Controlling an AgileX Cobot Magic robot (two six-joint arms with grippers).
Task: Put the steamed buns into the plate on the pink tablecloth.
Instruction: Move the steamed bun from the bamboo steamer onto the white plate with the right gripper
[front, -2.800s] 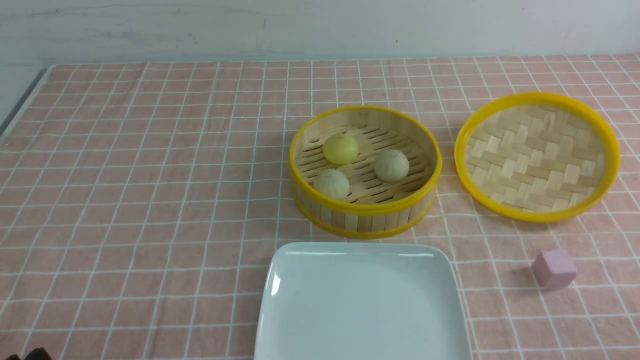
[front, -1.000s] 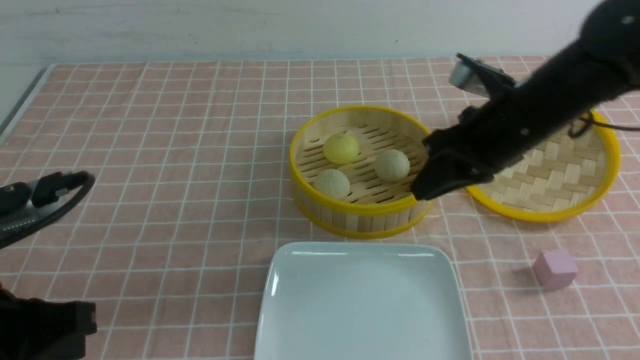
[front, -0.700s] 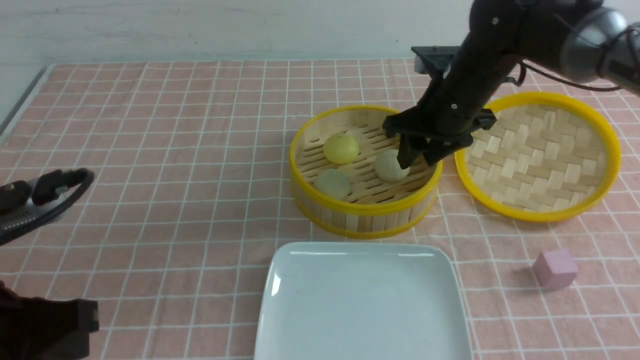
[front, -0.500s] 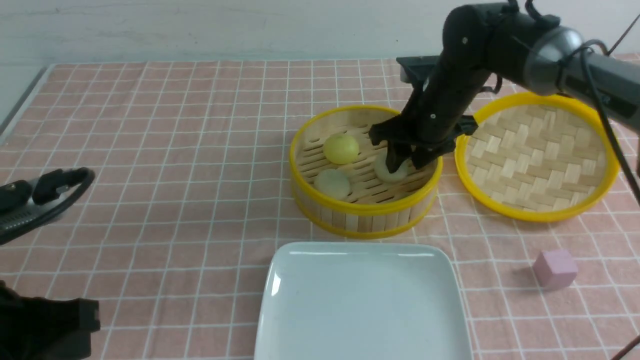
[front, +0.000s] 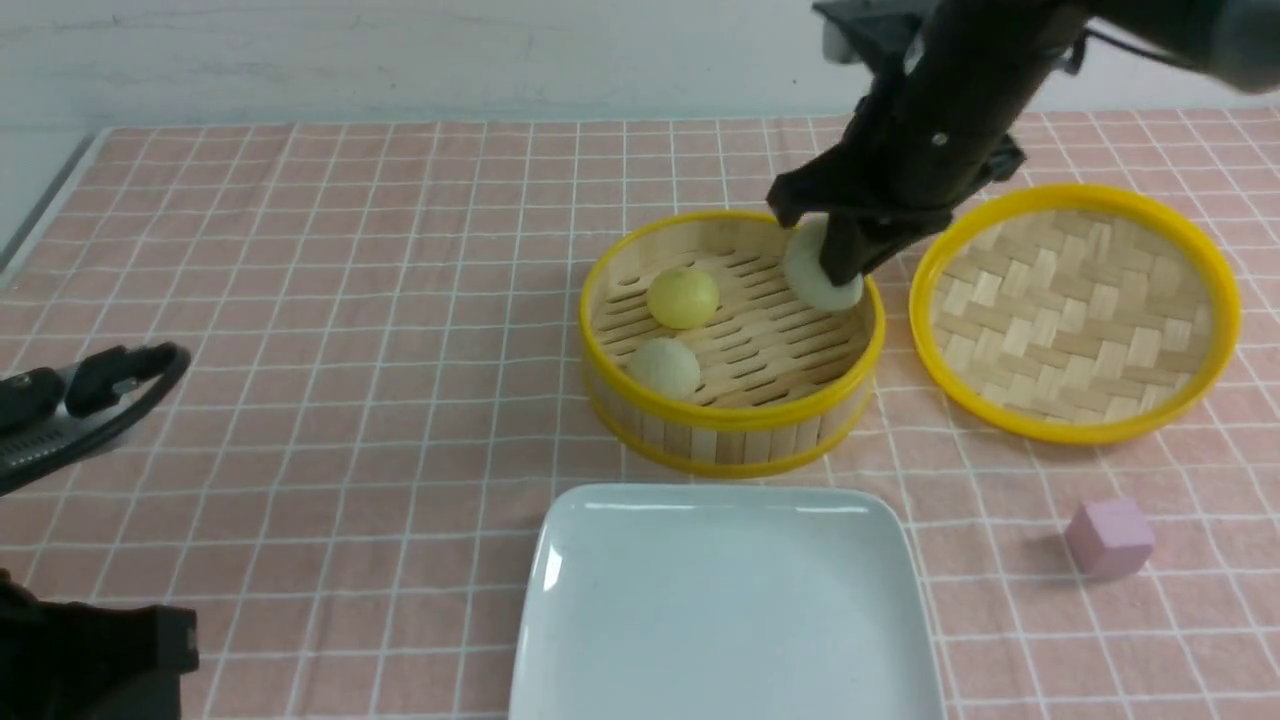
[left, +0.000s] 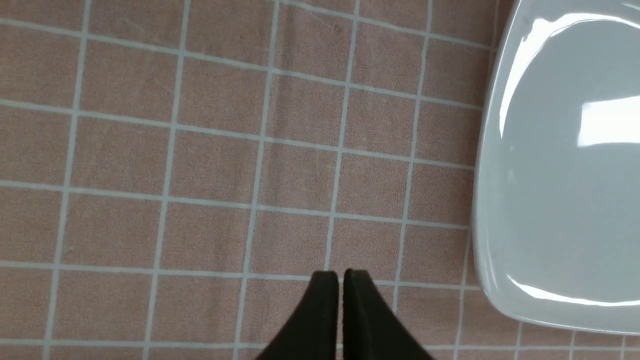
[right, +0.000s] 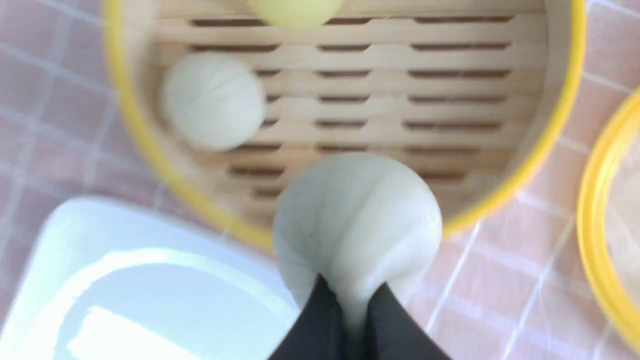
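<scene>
The right end effector pinches a pale cream dome-shaped steamed bun above the round yellow-rimmed bamboo steamer, at two o'clock; the left end effector is closed, empty.

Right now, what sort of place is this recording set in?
Probably a staged tabletop mock-up of a dining table: a pink white-gridded tablecloth, a round yellow-rimmed bamboo steamer and a glossy white square plate before a bare white wall.
</scene>
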